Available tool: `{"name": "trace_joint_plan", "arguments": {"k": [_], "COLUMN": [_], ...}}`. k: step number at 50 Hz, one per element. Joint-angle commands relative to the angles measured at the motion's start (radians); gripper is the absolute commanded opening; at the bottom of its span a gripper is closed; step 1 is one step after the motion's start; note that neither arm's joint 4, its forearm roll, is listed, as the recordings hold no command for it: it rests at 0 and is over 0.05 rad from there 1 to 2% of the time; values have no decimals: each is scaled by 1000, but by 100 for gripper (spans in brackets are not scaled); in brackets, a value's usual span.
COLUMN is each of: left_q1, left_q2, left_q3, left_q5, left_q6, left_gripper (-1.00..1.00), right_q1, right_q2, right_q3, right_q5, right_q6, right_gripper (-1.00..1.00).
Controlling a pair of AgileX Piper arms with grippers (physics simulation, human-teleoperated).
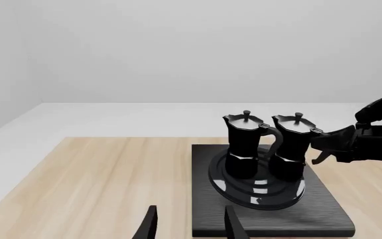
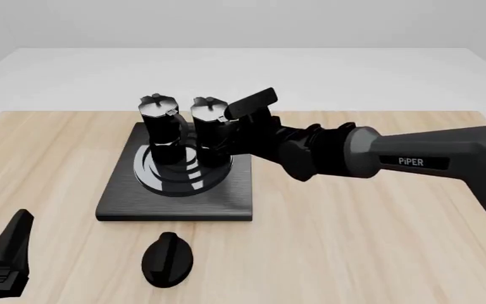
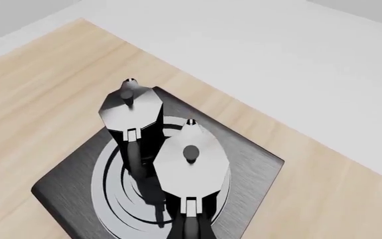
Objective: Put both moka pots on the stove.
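Moka pots (image 2: 184, 126) stand on stove (image 2: 116, 202); right claw (image 2: 219, 134) at nearer handle, grip unclear.

Front view high behind; both wrist views facing the stove (image 2: 175, 190).

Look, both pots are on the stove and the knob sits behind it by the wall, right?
Nearly. Both pots do stand on the stove, but the knob lies in front of it, on the arms' side of the table. The front view shows this.
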Motion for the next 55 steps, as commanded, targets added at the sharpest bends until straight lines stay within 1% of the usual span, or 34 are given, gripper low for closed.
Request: {"name": "trace_joint_plan", "arguments": {"k": [1, 17, 18, 28, 42, 55], "left_q1": [0, 0, 0, 0, 0, 0], "left_q2": [0, 0, 0, 0, 0, 0], "left_q3": [0, 0, 0, 0, 0, 0], "left_q5": [0, 0, 0, 0, 0, 0], "left_q6": [0, 0, 0, 0, 0, 0], "left_gripper": [100, 100, 100, 100, 100, 100], "right_q1": [2, 1, 2, 9, 9, 11], "right_q2": [-3, -2, -3, -1, -4, -69], "right_q3": [0, 12, 13, 9, 8, 17], "right_q5": [-6, -12, -13, -10, -6, 37], "right_q6": [13, 17, 16, 24, 21, 5], "right_gripper": [-100, -100, 100, 100, 100, 100]}}
